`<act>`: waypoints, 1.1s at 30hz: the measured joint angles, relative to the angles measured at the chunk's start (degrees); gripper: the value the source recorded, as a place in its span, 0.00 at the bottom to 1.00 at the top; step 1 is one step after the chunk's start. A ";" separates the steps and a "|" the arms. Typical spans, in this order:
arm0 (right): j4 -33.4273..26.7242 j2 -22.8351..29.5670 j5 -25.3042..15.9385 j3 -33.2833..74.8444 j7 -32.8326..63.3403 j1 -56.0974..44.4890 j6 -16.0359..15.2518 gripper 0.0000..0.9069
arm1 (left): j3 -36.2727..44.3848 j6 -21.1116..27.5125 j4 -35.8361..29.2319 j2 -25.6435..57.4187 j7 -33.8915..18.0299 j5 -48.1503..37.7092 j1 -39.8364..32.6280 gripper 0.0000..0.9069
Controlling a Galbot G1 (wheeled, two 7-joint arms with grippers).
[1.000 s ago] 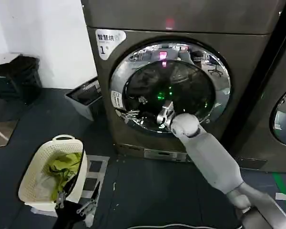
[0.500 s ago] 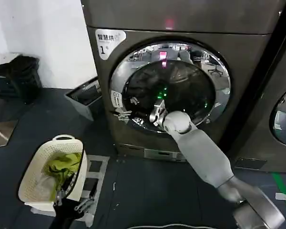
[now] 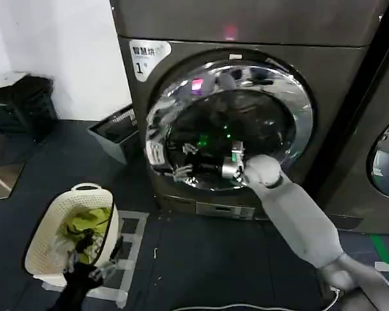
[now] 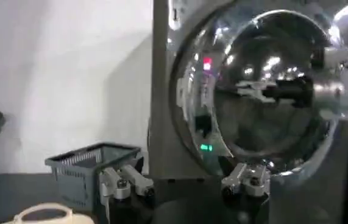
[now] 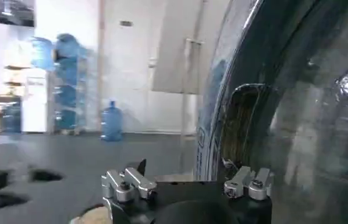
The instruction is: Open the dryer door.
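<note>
Reaching across the glass, the right gripper (image 3: 232, 163) sits open-fingered near the lower centre of the dryer door (image 3: 228, 123), whose left edge stands slightly proud of the cabinet, while the left gripper (image 3: 91, 265), fingers likewise spread, hangs low over the laundry basket (image 3: 48, 223), well apart.

From my head view, the right gripper (image 3: 236, 162) sat against the dryer door (image 3: 227, 116), its fingertips in view. The door's left rim was smeared with blur. The neighbouring machine's door (image 3: 388, 155) was cut off at the edge.
</note>
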 joint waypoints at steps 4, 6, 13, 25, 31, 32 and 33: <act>2.81 -1.54 0.08 1.25 -4.28 -2.17 -0.22 1.00 | -0.95 -1.85 3.59 5.75 0.38 -6.53 -3.68 1.00; 3.99 -2.37 1.20 1.98 -6.54 -3.19 -0.19 1.00 | -0.96 -2.02 5.33 8.58 0.29 -9.42 -5.41 1.00; 8.04 -5.28 2.39 4.34 -11.93 -6.52 -0.28 1.00 | 0.87 -0.96 12.11 18.95 -0.55 -19.17 -11.52 1.00; 14.99 -11.07 3.40 13.74 -19.58 -17.59 3.23 1.00 | 10.55 -1.93 23.88 35.81 2.17 -30.07 -23.58 1.00; 18.05 -11.70 3.51 25.55 -21.30 -28.74 8.54 1.00 | 20.14 -1.63 29.27 41.96 2.70 -33.31 -35.31 1.00; 18.15 -11.41 3.51 28.03 -21.30 -30.78 9.23 1.00 | 21.87 -1.63 30.10 42.29 3.04 -33.43 -37.27 1.00; 18.13 -10.99 3.50 30.83 -21.31 -32.92 10.31 1.00 | 23.76 -1.64 31.04 42.43 3.57 -33.57 -39.33 1.00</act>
